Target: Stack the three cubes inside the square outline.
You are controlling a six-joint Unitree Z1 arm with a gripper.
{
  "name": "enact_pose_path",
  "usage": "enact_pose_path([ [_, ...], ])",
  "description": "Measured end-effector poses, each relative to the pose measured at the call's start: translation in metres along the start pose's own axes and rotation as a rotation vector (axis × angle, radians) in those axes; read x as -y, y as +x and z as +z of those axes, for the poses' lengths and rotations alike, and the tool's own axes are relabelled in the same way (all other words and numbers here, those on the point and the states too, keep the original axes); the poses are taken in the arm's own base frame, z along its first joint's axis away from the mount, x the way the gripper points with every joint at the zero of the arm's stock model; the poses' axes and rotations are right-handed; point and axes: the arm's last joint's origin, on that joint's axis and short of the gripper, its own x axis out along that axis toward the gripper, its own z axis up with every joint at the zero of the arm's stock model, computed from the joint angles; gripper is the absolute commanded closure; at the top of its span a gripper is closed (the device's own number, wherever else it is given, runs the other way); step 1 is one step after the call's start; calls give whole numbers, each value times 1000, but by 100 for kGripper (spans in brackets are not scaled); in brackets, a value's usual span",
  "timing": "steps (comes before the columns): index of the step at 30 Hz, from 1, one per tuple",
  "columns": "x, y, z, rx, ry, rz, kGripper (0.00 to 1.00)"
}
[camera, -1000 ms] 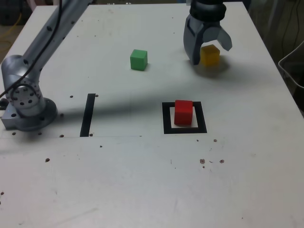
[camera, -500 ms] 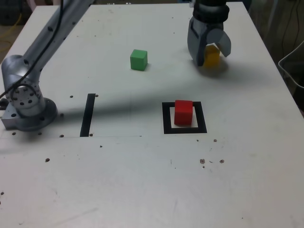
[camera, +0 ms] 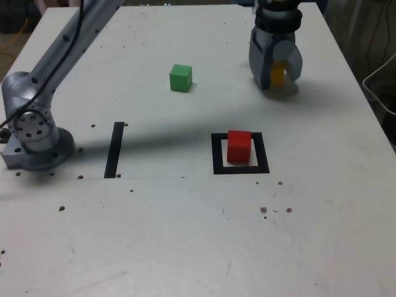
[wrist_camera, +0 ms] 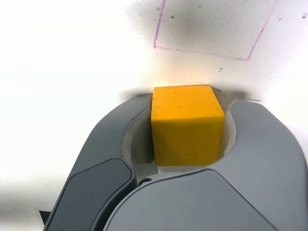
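Fingers (wrist_camera: 264,139) on either side of the yellow cube (wrist_camera: 186,127), very close; whether they grip it firmly can't be told.

Clear tabletop (camera: 204,108) separates 2 obstacles: green cube (camera: 180,78) and red cube (camera: 239,146).

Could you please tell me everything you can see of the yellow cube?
The yellow cube is a small block of one solid orange-yellow, its surface matt and smooth-looking, with a few tiny dark specks. The wrist view shows its brighter top and one shaded side, with crisp edges. It appears to sit flat on the white tabletop, beyond the black square outline in the exterior view. The end effector's jaws stand on either side, very close; I cannot tell whether they grip it firmly.
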Motion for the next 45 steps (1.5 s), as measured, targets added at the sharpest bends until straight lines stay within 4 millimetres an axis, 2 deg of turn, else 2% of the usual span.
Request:
enact_pose_path([
  [7, 0, -13, -5, 19, 9, 14, 81],
  [12, 11, -32, -22, 19, 65, 21, 81],
  [15, 25, -46, -37, 18, 120, 20, 81],
  [20, 68, -57, -63, -14, 249, 26, 81],
  [24, 101, -66, -94, -39, 328, 24, 81],
  [28, 115, -79, -119, -15, 341, 13, 81],
  [36, 142, -81, -143, 8, 344, 12, 81],
  [45, 177, -76, -153, 16, 350, 12, 81],
])
